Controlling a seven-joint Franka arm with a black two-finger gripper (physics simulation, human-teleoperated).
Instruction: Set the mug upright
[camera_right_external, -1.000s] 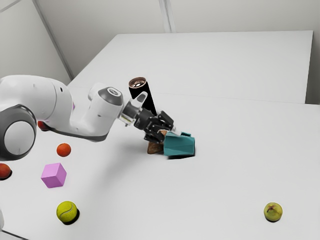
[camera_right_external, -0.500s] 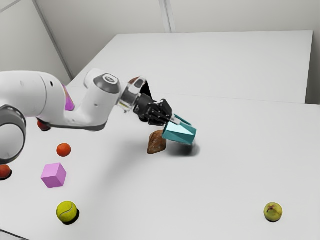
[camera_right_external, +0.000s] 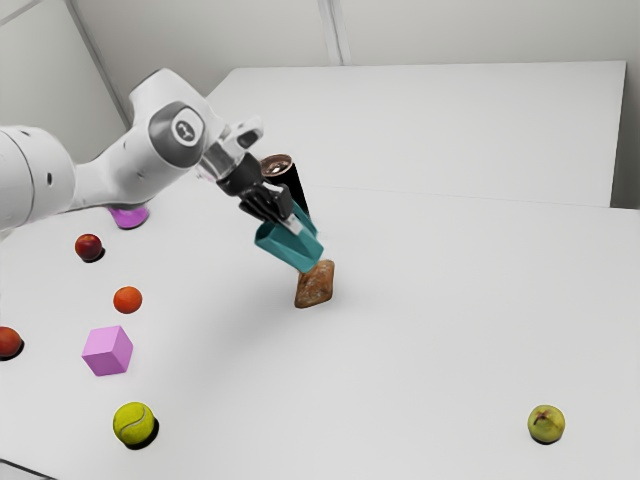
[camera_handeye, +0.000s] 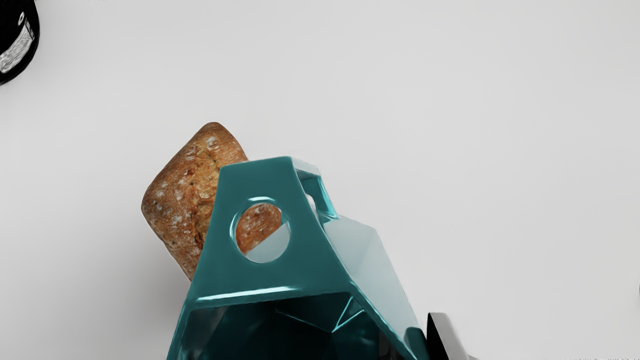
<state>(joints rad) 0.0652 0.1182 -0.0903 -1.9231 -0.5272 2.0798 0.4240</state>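
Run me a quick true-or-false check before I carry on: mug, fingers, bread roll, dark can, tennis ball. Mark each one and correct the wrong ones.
1. The fingers hold the mug clear of the table. True.
2. The mug stands upright on the table. False: it is tilted, in the fingers' grip.
3. Part of the bread roll shows through the round hole in the mug's handle. True.
4. The dark can lies on its side. False: it stands upright.
5. The tennis ball sits on top of the pink cube. False: both rest on the table, apart.
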